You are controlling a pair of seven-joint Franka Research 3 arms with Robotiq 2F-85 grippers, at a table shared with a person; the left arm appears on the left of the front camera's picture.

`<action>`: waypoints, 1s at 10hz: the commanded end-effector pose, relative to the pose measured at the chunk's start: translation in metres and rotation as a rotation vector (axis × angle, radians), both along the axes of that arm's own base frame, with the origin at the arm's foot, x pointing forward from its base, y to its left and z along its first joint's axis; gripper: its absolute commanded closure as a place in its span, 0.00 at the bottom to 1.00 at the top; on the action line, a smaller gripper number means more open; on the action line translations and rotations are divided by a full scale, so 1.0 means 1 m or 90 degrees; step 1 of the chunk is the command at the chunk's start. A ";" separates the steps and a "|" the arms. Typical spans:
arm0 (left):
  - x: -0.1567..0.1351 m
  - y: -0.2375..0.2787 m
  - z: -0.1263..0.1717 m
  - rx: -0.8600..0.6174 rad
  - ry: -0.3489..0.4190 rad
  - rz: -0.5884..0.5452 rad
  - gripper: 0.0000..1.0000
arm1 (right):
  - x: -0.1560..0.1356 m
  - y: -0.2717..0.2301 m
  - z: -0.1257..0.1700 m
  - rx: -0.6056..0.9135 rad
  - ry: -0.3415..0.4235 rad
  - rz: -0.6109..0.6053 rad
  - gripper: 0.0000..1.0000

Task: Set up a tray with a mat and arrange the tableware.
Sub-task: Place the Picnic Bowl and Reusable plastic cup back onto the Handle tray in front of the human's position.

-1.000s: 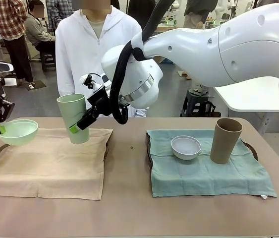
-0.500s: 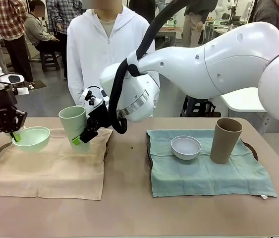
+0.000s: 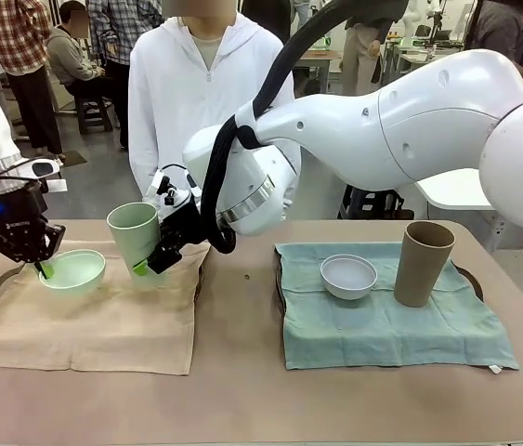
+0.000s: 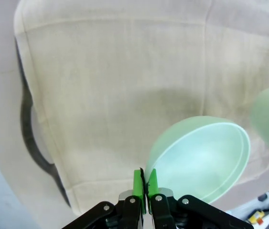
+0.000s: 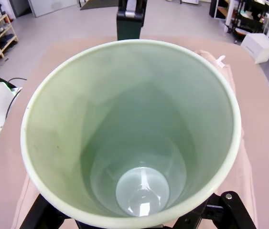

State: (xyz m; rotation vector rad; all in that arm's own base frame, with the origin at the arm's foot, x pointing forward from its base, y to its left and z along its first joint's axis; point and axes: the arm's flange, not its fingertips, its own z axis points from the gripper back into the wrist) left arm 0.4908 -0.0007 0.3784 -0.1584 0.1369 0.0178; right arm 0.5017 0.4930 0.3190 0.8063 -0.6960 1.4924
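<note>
Front view: the left gripper [image 3: 40,268] pinches the rim of the smooth, round pale green bowl [image 3: 72,271] over the creased beige cloth mat [image 3: 94,321], while the right gripper [image 3: 150,260] clamps the tall tapered pale green cup [image 3: 135,239], tilted, above the mat's far edge. Left wrist view: green pads [image 4: 138,185] close narrowly on the bowl's thin rim. Right wrist view: the cup's glossy round interior [image 5: 139,157] faces the camera; finger spacing cannot be determined here.

brown table [image 3: 242,390], 2 dark trays, one under beige mat [image 3: 94,321], one under teal mat [image 3: 391,325]

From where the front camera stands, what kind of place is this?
Probably a robotics lab or workshop, not a home. Two arms work at a shared table: the left gripper holds a pale green bowl, the right gripper a pale green cup. A person stands opposite; behind are other tables and people.
</note>
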 end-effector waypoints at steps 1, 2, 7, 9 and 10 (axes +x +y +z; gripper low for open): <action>0.006 -0.002 -0.009 -0.004 -0.014 0.001 0.96 | 0.001 -0.002 -0.011 0.030 -0.002 0.000 0.18; 0.007 -0.002 -0.013 -0.002 -0.019 0.003 0.96 | 0.002 -0.002 -0.016 0.029 0.001 0.002 0.18; 0.009 -0.001 -0.016 0.014 -0.017 0.000 0.48 | 0.007 0.002 -0.030 -0.006 0.031 -0.015 0.00; 0.009 0.000 -0.015 0.017 -0.007 0.004 0.00 | 0.006 0.001 -0.029 -0.017 0.033 -0.022 0.00; 0.008 0.000 -0.014 0.020 0.000 0.005 0.00 | 0.005 0.000 -0.027 -0.027 0.034 -0.030 0.00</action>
